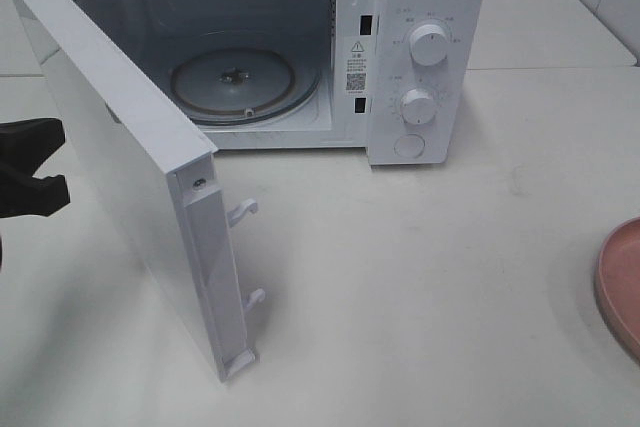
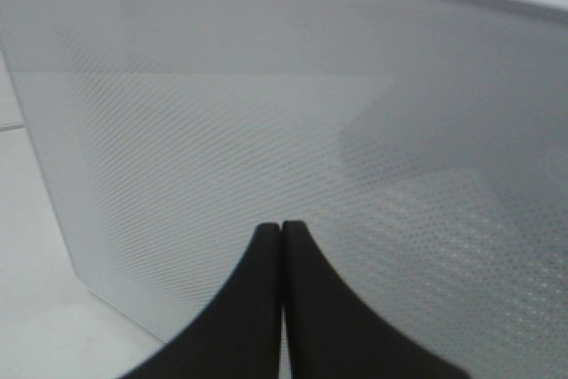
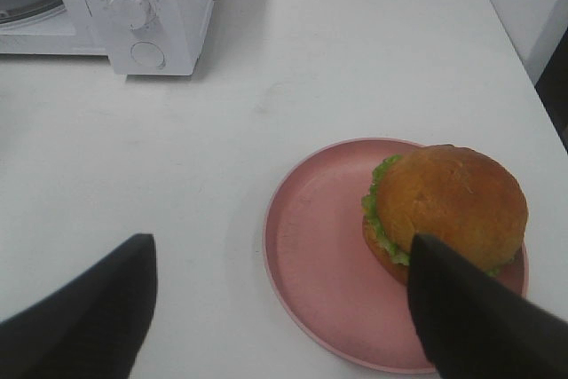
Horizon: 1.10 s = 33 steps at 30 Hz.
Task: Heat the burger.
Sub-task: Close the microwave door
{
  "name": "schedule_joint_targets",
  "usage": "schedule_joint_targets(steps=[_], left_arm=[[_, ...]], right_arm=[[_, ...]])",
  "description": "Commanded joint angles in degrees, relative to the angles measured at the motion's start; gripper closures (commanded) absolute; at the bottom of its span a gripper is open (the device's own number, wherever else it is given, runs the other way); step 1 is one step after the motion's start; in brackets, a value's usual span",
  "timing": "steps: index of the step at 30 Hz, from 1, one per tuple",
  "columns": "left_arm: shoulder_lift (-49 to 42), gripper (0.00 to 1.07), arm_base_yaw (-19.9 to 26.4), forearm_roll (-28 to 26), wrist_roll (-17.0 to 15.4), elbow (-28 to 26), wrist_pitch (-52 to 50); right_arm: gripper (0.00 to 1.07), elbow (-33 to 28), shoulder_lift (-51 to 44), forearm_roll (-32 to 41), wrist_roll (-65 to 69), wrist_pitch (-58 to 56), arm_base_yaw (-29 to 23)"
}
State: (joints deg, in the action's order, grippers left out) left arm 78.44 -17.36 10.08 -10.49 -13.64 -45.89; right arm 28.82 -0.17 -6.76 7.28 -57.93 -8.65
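Note:
The burger (image 3: 448, 201), with a golden-brown bun and a green lettuce frill, sits on the far-right part of a round pink plate (image 3: 319, 246) in the right wrist view. My right gripper (image 3: 282, 250) hangs open above the plate's near side, one finger (image 3: 470, 317) overlapping the burger's edge, nothing between the fingers. My left gripper (image 2: 282, 230) is shut and empty, its tips close to the outer face of the microwave door (image 2: 266, 113). In the high view only the plate's rim (image 1: 622, 287) shows at the right edge; the burger is out of that frame.
The white microwave (image 1: 420, 57) stands at the back with its door (image 1: 120, 157) swung wide toward the left front. Its glass turntable (image 1: 240, 82) is bare. A black part of the left arm (image 1: 30, 187) shows at the left edge behind the door.

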Motion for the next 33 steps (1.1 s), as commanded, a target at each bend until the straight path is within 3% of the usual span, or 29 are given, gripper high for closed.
schedule_joint_targets(steps=[1,4,5,11,17,20,25,30,31,32,33], left_arm=[[1.43,1.07,-2.35,-3.78,1.03,-0.74,-2.41],[3.44,1.07,-5.16,-7.91,2.92,-1.15,-3.15],[4.70,1.07,-7.33,-10.08,4.93,-1.83,-3.72],[7.85,1.07,-12.32,-16.62,7.73,-5.21,-3.67],[10.66,1.07,-14.95,-18.79,9.68,-9.00,-3.38],[12.61,1.07,-16.27,-21.49,9.85,-11.46,-3.04],[15.81,1.07,-18.74,-26.59,12.95,-16.10,-2.75],[18.85,1.07,-21.66,-32.72,17.59,-21.60,-0.69],[20.11,1.07,-22.75,-35.64,20.00,-23.72,-0.40],[20.11,1.07,-22.75,-35.64,20.00,-23.72,-0.40],[21.54,1.07,-23.72,-38.73,22.69,-26.13,0.00]], right_arm=[[0.31,-0.17,-1.72,0.11,-0.80,0.63,0.34],[0.31,-0.17,-1.72,0.11,-0.80,0.63,0.34],[0.31,-0.17,-1.72,0.11,-0.80,0.63,0.34],[0.31,-0.17,-1.72,0.11,-0.80,0.63,0.34],[0.31,-0.17,-1.72,0.11,-0.80,0.63,0.34],[0.31,-0.17,-1.72,0.11,-0.80,0.63,0.34],[0.31,-0.17,-1.72,0.11,-0.80,0.63,0.34],[0.31,-0.17,-1.72,0.11,-0.80,0.63,0.34],[0.31,-0.17,-1.72,0.11,-0.80,0.63,0.34],[0.31,-0.17,-1.72,0.11,-0.80,0.63,0.34],[0.31,-0.17,-1.72,0.11,-0.80,0.63,0.34]])
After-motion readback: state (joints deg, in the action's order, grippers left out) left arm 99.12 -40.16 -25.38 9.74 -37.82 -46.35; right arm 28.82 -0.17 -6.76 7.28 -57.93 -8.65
